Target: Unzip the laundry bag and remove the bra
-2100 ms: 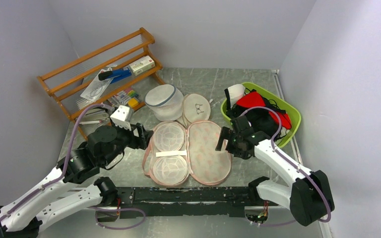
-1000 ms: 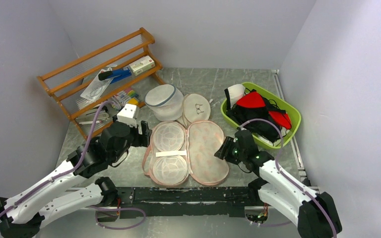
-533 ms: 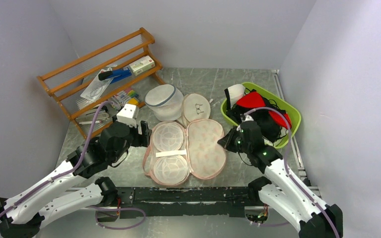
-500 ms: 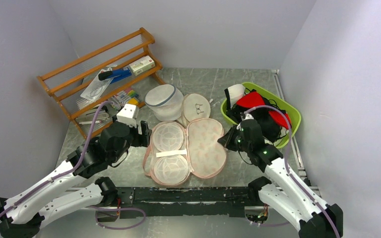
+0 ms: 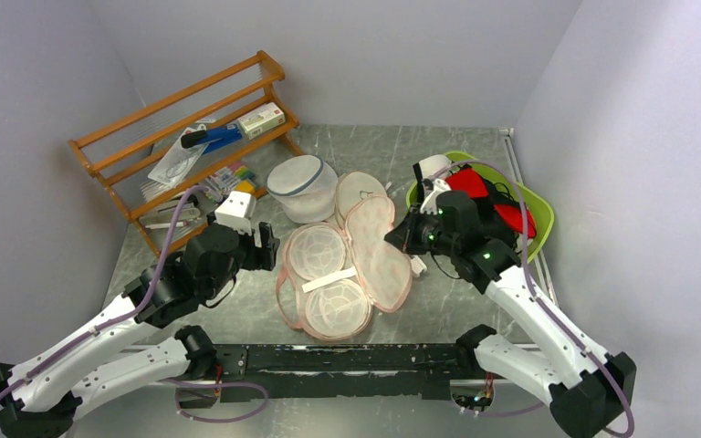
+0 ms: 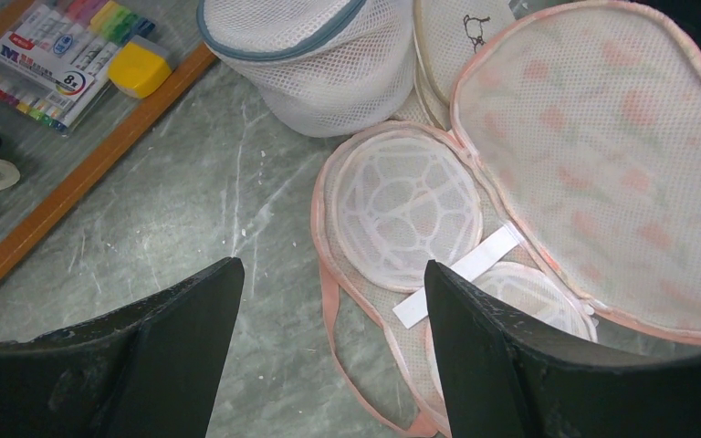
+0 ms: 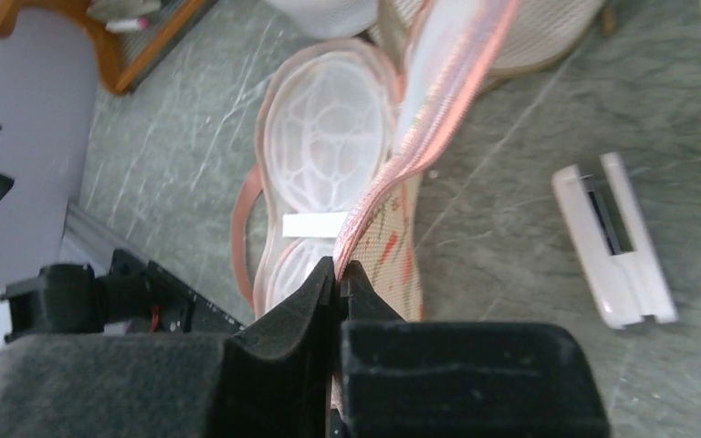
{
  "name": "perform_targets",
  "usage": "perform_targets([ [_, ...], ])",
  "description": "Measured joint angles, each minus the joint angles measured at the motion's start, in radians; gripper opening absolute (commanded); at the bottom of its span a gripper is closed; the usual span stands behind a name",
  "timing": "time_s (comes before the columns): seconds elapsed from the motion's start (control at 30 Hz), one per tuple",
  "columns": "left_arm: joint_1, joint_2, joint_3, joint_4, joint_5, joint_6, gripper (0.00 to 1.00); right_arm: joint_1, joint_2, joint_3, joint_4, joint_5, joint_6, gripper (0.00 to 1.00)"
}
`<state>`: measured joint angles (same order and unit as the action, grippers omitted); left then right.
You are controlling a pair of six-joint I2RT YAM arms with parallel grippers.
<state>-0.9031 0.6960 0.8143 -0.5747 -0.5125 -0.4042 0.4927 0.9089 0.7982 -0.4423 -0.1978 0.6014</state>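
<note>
While my right claw [image 7: 338, 266] is shut tight on the zip edge of the laundry bag [image 5: 347, 274], I hold that floral flap up on its edge, tilted over the other half. The bag lies unzipped and spread on the table [image 5: 456, 301]. Its open half shows two white mesh cups [image 6: 406, 205] with a white strip across them, and I see nothing red in there.

The bra [image 5: 464, 181] is outside the bag. Its red cups lie in the green basket [image 5: 543, 217], just behind my right wrist. My left claw [image 6: 329, 274] hangs spread wide and empty just beside the bag's left edge, touching nothing.

I judge that both the unzipping and the taking out are done, and that I am now folding the flap over to close the bag. Only the flap is left in my grip.

The next move, as I reckon it, is to lower the flap onto the other half until the fabric goes slack, then part my right fingers and draw back. The cloth is light and will drag after me if I pull before I let go. A small white clip [image 7: 616, 237] lies on the table near the flap, so I should mind it on the way down.
</note>
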Motion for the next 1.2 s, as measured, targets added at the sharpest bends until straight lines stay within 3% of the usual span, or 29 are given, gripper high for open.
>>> perform_targets([
  [0.33, 0.0, 0.0, 0.0, 0.0, -0.001, 0.0, 0.83, 0.353, 0.166, 0.076, 0.031, 0.103, 0.02, 0.0],
  [0.5, 0.0, 0.0, 0.0, 0.0, -0.002, 0.0, 0.84, 0.552, 0.32, 0.135, 0.08, 0.187, 0.051, 0.07],
  [0.67, 0.0, -0.003, 0.0, -0.001, -0.006, -0.001, 0.83, 0.655, 0.5, 0.169, 0.159, 0.209, 0.086, 0.18],
  [0.8, 0.0, -0.003, 0.0, -0.002, -0.008, -0.002, 0.84, 0.674, 0.615, 0.185, 0.213, 0.19, 0.117, 0.34],
  [0.9, 0.0, -0.003, 0.0, -0.002, -0.011, -0.005, 0.84, 0.674, 0.64, 0.201, 0.235, 0.178, 0.125, 0.53],
  [1.0, 0.0, -0.003, 0.0, -0.002, -0.012, -0.005, 0.83, 0.674, 0.629, 0.212, 0.259, 0.177, 0.126, 0.72],
  [1.2, 0.0, 0.018, 0.0, -0.002, -0.012, -0.005, 0.83, 0.647, 0.508, 0.169, 0.257, 0.204, 0.114, 0.92],
])
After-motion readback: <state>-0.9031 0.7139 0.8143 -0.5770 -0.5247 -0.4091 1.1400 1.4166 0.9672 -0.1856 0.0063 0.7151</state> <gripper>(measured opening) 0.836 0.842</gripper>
